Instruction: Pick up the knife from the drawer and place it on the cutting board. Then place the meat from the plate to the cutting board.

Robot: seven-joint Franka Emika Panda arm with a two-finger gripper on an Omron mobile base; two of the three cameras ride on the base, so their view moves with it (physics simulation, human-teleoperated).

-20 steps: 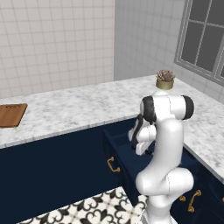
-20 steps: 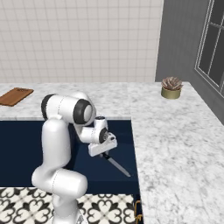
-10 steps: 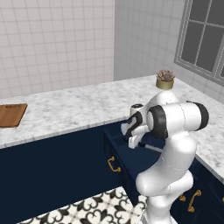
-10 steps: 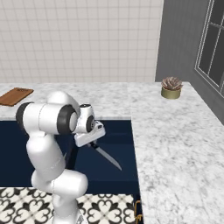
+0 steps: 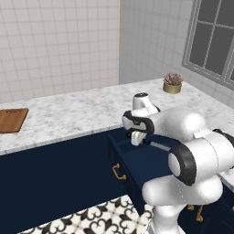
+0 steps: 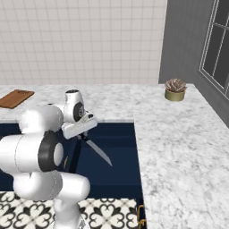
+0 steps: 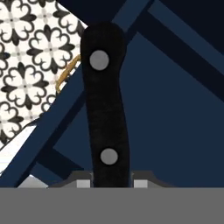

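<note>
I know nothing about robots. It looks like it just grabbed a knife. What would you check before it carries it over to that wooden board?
1. Knife in the gripper: ok, the black handle sits between the fingers.
2. Knife lifted out of the drawer: ok, the blade hangs above the open drawer.
3. Grip security: cannot tell, only the handle's end near the blade is pinched.
4. Cutting board free to receive it: ok, its top looks bare.
5. Path along the counter to the board: ok, nothing stands between.
6. Potted plant out of the way: ok, it sits on the opposite side.
</note>
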